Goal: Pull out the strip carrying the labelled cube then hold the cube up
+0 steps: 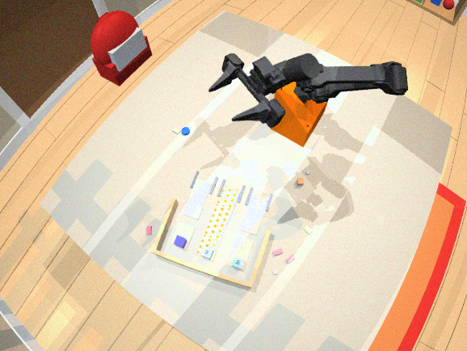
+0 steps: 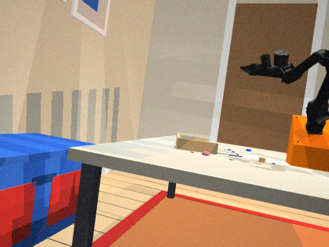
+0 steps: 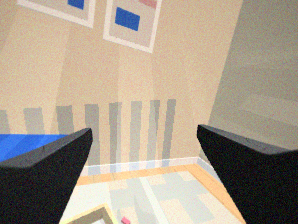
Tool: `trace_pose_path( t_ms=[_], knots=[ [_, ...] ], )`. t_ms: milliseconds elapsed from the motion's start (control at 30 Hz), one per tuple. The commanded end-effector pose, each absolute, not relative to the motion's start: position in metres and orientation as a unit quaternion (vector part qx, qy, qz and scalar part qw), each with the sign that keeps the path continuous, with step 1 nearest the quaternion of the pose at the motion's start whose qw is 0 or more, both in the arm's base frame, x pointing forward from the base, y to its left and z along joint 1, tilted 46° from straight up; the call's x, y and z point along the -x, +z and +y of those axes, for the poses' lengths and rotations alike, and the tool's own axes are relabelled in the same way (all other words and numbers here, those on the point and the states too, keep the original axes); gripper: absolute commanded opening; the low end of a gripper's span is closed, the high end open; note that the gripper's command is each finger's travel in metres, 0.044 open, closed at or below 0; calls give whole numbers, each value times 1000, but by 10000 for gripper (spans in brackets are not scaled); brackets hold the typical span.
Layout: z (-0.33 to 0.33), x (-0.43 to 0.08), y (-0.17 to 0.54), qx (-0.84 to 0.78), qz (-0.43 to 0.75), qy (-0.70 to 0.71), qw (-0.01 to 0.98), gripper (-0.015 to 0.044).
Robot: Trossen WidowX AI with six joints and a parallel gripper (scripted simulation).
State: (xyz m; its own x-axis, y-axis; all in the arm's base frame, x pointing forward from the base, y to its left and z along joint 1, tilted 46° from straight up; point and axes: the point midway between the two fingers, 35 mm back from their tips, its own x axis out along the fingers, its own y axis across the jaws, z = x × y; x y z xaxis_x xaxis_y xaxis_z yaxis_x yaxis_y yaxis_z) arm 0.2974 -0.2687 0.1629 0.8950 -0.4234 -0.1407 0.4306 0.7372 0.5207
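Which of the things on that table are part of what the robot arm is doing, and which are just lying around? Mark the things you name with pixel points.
Part of the job:
- long white strip with yellow dots (image 1: 219,220)
- pale blue lettered cube on its end (image 1: 208,253)
- black two-fingered claw (image 1: 221,102) (image 2: 242,68) (image 3: 146,131), open

Just lying about:
- round blue piece (image 1: 185,131) (image 2: 249,150)
- small orange-brown cube (image 1: 300,181) (image 2: 262,160)
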Motion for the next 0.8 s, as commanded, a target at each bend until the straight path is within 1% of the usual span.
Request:
trace_pose_path(
  t_ms=[0, 167, 300, 367, 700, 767],
  knots=[
    [-218, -314, 114, -315, 84, -152, 933, 400],
    [-152, -319, 65, -352, 169, -57, 919, 400],
    [-97, -311, 33, -380, 234, 18, 895, 400],
    [-81, -306, 25, -388, 253, 41, 885, 400],
    [-79, -305, 24, -389, 255, 44, 884, 400],
    [-80, -310, 19, -374, 266, 42, 888, 348]
  ],
)
